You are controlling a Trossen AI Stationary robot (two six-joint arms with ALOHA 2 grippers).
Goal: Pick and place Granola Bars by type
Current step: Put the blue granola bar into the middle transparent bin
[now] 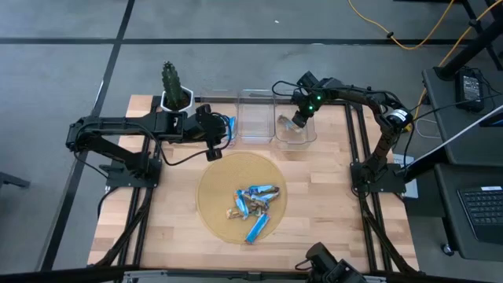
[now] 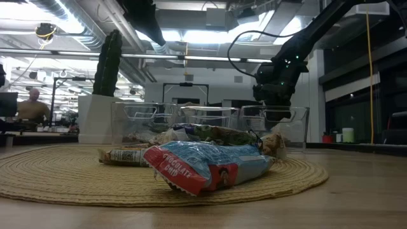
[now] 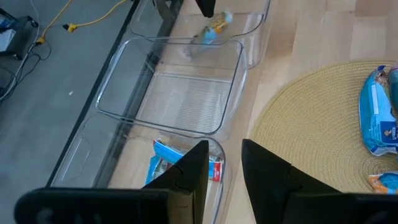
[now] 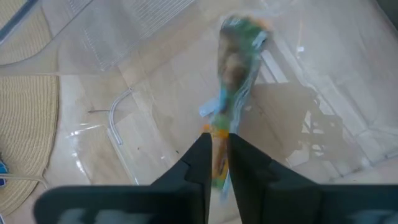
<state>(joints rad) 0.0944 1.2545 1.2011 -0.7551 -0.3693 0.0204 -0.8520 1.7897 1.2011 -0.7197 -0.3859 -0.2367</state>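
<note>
- The tabletop (image 1: 314,204) carries everything – a round woven mat (image 1: 216,185) at its centre and three clear bins in a row toward twelve o'clock, so the sorting ends sit just beyond the pile.
- On the mat, the unsorted Granola Bars (image 1: 253,206) lie in a loose heap: bright blue wrappers mixed with brown-gold ones, waiting to be drawn off by type.
- The right bin (image 1: 297,126), at about one o'clock from the mat, is where the right tool (image 4: 216,163) hangs. A green-and-gold bar (image 4: 237,59) shows between and beyond its tips, blurred. The fingers stand narrow, just a slit apart; my judgement is that the bar is being let go into this bin, though I cannot tell if the grip is quite off.
- The middle bin (image 3: 174,87) looks bare.
- The left bin (image 3: 99,162), near eleven o'clock, holds a blue bar (image 3: 180,167) – so blue seems to be its type.
- The left tool (image 3: 225,163) hovers over that bin's edge with a narrow gap and nothing between its fingers.
- A potted cactus (image 1: 173,85) stands just left of the left bin, out of the work.
</note>
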